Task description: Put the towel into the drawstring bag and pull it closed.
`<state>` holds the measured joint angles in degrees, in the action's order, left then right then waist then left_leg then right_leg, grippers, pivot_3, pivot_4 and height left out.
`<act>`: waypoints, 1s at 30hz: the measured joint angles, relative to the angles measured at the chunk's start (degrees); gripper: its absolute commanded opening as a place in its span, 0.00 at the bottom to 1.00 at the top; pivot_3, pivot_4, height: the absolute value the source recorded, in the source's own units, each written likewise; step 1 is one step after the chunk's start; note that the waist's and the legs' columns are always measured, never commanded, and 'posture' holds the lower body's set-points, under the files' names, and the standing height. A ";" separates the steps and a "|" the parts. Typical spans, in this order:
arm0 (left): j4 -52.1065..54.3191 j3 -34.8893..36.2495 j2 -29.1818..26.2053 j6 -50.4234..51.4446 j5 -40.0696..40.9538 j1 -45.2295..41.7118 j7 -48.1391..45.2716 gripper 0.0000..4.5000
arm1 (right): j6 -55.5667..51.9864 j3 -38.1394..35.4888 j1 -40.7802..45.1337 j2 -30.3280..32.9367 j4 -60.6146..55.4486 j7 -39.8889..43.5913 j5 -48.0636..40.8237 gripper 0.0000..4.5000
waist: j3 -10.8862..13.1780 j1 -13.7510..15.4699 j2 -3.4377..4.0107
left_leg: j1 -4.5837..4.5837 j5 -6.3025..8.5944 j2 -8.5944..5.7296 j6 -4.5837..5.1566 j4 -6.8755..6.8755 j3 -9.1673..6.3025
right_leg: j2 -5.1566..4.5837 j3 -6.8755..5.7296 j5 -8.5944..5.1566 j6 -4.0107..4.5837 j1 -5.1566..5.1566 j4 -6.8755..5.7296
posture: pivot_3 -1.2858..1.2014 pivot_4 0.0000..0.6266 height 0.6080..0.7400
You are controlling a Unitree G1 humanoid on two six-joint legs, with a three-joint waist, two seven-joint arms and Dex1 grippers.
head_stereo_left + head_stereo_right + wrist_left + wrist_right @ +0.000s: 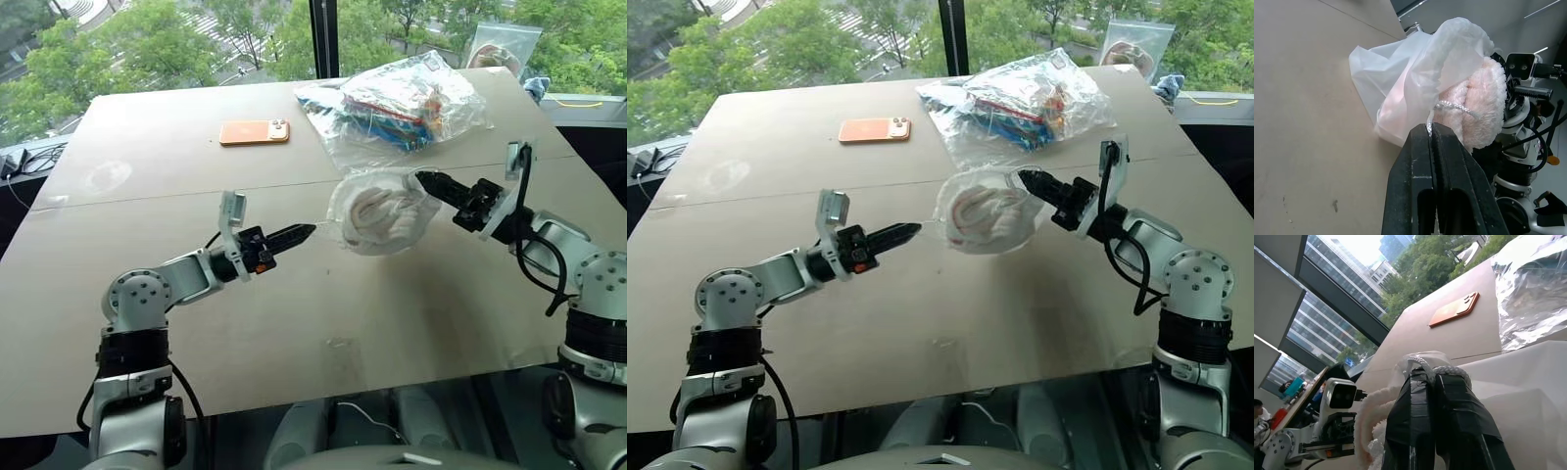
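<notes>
The translucent white drawstring bag (382, 211) hangs just above the table between my two grippers, with the fluffy cream towel (377, 213) inside it. The towel (1484, 105) bulges out of the bag's mouth in the left wrist view. My left gripper (310, 232) is shut on a white cord (1428, 126) at the bag's left side. My right gripper (421, 178) is shut on the cord (1422, 364) at the bag's upper right edge. The cord stretches taut from the left fingertips to the bag.
A clear plastic bag of colourful items (397, 103) lies just behind the drawstring bag. An orange phone (254, 131) lies at the back of the brown table (147, 176). Another clear bag (502, 44) leans at the far right edge by the window.
</notes>
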<state>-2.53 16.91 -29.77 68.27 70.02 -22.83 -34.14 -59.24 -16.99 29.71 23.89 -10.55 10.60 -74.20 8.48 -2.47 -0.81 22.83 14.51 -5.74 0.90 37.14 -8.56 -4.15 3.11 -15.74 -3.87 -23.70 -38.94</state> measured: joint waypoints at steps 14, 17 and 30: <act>-0.67 12.99 9.56 -10.23 12.70 -7.34 15.54 0.01 | 2.06 -0.86 0.01 -1.34 0.28 -2.72 0.23 0.00 | 0.01 0.29 -0.04 | 0.04 0.00 0.00 0.00 0.07 -0.02 | -0.02 -0.05 0.00 0.00 0.01 0.00 | 0.52 0.24 1.00; -0.69 14.02 10.41 -11.26 16.61 -8.59 20.49 0.01 | 2.12 0.38 0.01 0.33 0.32 -2.06 2.88 0.00 | 0.01 0.17 -0.04 | 0.04 0.00 0.00 0.00 0.06 0.04 | -0.02 0.00 0.00 0.00 0.01 0.02 | 0.52 0.24 1.00; -4.10 10.28 10.93 -15.97 11.48 -9.08 24.89 0.00 | 2.10 10.02 -0.84 10.14 -1.44 9.23 17.33 0.33 | 0.03 0.32 -0.10 | 0.06 0.00 -0.02 0.01 0.09 0.02 | 0.01 -0.03 0.00 -0.01 0.01 0.01 | 0.52 0.24 1.00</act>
<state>-6.63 27.19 -18.83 52.30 81.50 -31.91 -9.25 -57.14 -6.97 28.87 34.04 -11.99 19.83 -56.87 8.51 -2.15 -0.91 22.88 14.52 -5.75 0.91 37.23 -8.55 -4.14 3.08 -15.73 -3.88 -23.68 -38.93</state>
